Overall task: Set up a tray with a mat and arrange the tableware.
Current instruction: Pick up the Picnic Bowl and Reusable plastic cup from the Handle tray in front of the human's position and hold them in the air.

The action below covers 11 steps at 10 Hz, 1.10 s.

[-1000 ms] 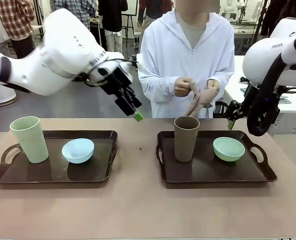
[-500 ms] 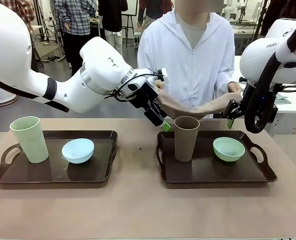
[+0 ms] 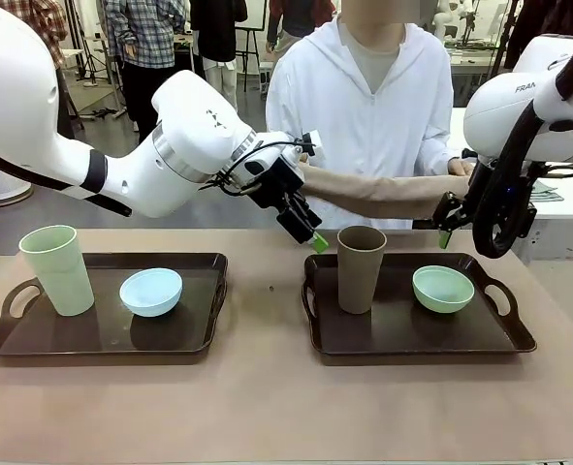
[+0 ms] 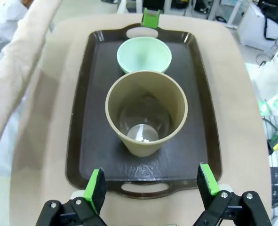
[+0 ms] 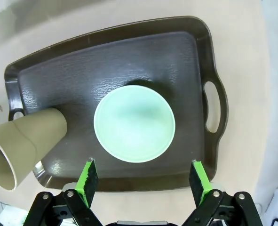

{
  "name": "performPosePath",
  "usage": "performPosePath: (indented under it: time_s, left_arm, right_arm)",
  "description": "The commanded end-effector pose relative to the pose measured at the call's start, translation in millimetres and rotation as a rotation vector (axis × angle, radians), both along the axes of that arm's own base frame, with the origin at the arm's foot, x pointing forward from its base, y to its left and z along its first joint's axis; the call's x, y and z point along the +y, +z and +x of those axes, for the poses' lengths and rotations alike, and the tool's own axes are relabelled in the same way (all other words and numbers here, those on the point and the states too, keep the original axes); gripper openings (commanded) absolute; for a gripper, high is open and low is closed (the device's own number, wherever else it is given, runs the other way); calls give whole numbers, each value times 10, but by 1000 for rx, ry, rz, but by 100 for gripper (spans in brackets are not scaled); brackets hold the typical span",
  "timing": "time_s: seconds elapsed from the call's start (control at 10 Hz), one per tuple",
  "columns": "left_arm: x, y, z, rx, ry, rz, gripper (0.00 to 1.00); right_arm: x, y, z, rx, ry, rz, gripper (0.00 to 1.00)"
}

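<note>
beige mat (image 3: 383, 194), person-held over brown tumbler (image 3: 361, 268); left pincer (image 3: 313, 237) and right pincer (image 3: 444, 235) open (both empty) near its ends: best gripped together, level, clearing that tumbler.

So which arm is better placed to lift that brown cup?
Left, I'd say. The left claw, open, hangs just beside the brown tumbler, centred in its wrist view. The right claw, also open, faces the mint green bowl instead.

Count: 2 trays (left tray (image 3: 102, 331), right tray (image 3: 402, 326)), 2 tumblers (green tumbler (image 3: 58, 271), brown tumbler (image 3: 360, 271)), 2 bowls (blue bowl (image 3: 151, 291), mint bowl (image 3: 443, 288)), 1 mat (image 3: 383, 194).
</note>
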<state>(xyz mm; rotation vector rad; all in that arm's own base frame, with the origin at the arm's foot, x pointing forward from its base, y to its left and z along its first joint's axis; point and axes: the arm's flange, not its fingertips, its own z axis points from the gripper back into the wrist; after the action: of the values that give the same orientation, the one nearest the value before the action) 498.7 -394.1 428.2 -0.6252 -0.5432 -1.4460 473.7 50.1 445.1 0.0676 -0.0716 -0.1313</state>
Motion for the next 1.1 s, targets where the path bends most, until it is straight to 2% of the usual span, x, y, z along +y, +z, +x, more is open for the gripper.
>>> performPosePath:
  time_s: [0.0,0.2,0.4,0.5,0.7,1.0]
  left_arm:
    - [80,-105,-11,-56,-78,-50,100]
    - [131,-292,13,-103,-112,-144,100]
    - [115,-500,1,-175,-202,-174,100]
    - [96,-613,7,-193,-205,-173,100]
    - [56,-852,85,-190,-126,-137,100]
    - [3,-1011,137,-146,-46,-126,100]
  right_arm:
    - [9,-70,28,2,-13,-9,100]
    - [17,-214,27,13,-28,-40,100]
    - [-12,-363,9,5,-27,-36,100]
    - [-32,-428,2,-2,-29,-40,100]
    - [-92,-522,-17,-13,-30,-30,100]
    - [-166,-602,-7,-31,-17,-14,100]
